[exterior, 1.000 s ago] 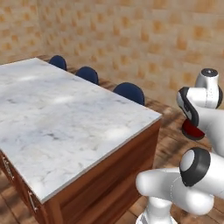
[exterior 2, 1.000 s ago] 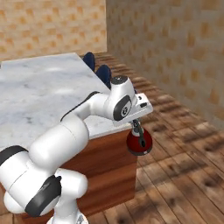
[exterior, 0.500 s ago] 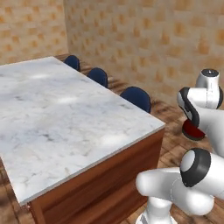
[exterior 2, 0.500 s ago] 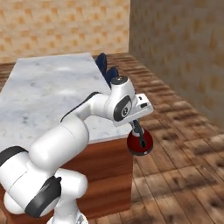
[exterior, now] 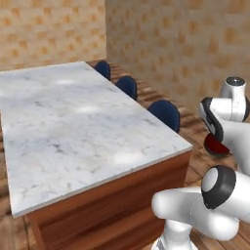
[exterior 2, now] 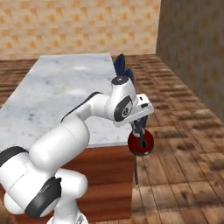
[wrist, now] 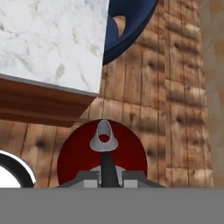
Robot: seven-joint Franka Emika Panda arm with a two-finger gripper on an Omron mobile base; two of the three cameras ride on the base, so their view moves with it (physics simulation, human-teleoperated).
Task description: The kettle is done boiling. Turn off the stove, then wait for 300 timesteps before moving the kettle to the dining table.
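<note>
**Operator:** State the gripper condition and the load position.

**Technician:** The gripper (exterior 2: 140, 131) is closed narrow on the dark handle of the kettle (exterior 2: 140, 142). The kettle hangs below the hand, clear of any surface, over the wood floor (exterior 2: 183, 166). In the hand view the red body (wrist: 102, 151) sits directly under the fingers, with the table corner up and to the left of it. It is just beside the near right corner of the dining table (exterior 2: 65, 87), and higher than the marble top.

**Operator:** Progress against the task?

**Technician:** Judged from the layout, the kettle is off the stove and has been carried to the table, so the transfer stage is well advanced. Whether the burner was switched off and the waiting period observed cannot be confirmed here. Remaining: move the kettle left over the marble (exterior: 68, 127), set it down and release.

**Operator:** Surroundings?

**Technician:** Blue chairs (exterior: 165, 113) stand along the right side of the table, one close to the kettle.

**Operator:** Any brands, labels or legible writing?

**Technician:** None readable on the kettle, table, chairs or walls.
</note>
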